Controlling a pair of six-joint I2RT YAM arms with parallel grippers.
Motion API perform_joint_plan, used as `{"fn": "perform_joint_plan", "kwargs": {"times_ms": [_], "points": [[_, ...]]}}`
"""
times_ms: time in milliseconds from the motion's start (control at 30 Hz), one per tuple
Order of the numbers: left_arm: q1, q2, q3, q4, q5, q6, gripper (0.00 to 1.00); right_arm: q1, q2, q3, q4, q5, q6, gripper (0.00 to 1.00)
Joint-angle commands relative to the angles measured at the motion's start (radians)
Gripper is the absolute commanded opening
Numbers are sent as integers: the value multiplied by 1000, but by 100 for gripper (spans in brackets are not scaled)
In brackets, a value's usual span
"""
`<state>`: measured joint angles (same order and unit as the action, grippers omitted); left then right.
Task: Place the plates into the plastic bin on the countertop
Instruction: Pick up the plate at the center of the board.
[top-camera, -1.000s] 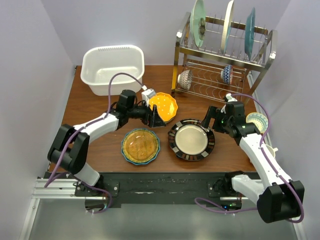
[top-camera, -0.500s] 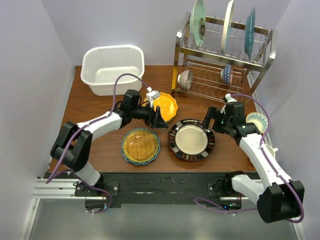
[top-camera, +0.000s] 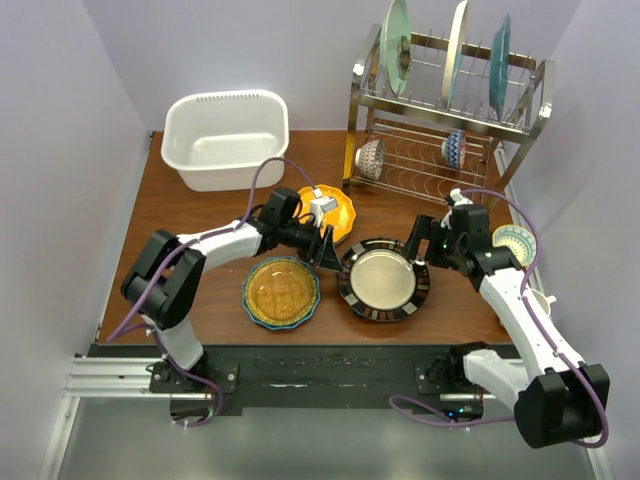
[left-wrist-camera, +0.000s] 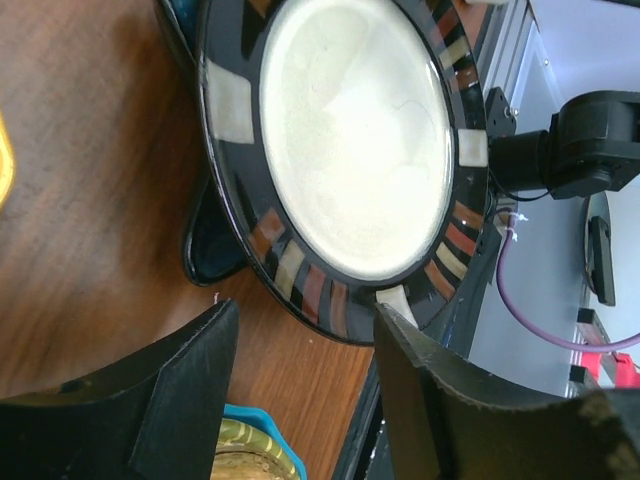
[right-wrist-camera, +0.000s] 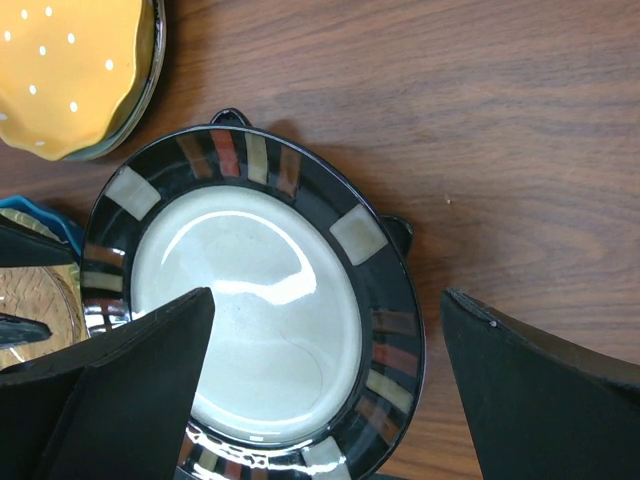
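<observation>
black-rimmed plate (top-camera: 383, 279) frame centre: glazed, stiff, breakable, likely slippery | take by raised rim, left edge | left hand (top-camera: 326, 251) part-open at rim, nothing gripped | right hand (top-camera: 414, 246) wide, empty

Reference = centre plate (top-camera: 383, 279). It lies flat on the desk (top-camera: 180, 205), on top of a hidden item (right-wrist-camera: 398, 232) whose tips poke out past its rim. Second plate (top-camera: 281, 291) sits just left of it, slightly nearer the front. Third plate (top-camera: 343, 212) is behind-left. Bin (top-camera: 225, 138) is further behind-left, well apart. Dish rack (top-camera: 445, 110) is behind, a bit right, with three upright plates (top-camera: 457, 45) on top and two bowls (top-camera: 371, 157) below. My left gripper (top-camera: 329, 251) is at its left rim, my right gripper (top-camera: 415, 247) at its back-right rim.
</observation>
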<state>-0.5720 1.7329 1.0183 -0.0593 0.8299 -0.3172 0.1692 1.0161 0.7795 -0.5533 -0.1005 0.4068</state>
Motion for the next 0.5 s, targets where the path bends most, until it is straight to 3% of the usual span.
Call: {"fn": "perform_joint_plan", "kwargs": {"times_ms": [0,467], "points": [[-20,16,48,-7,12,18,59,0,-27,1,-5,-27,-3,99],[-51,76,59,24,26,0,39,-2,-34,-2,-7,-28,-2,99]]}}
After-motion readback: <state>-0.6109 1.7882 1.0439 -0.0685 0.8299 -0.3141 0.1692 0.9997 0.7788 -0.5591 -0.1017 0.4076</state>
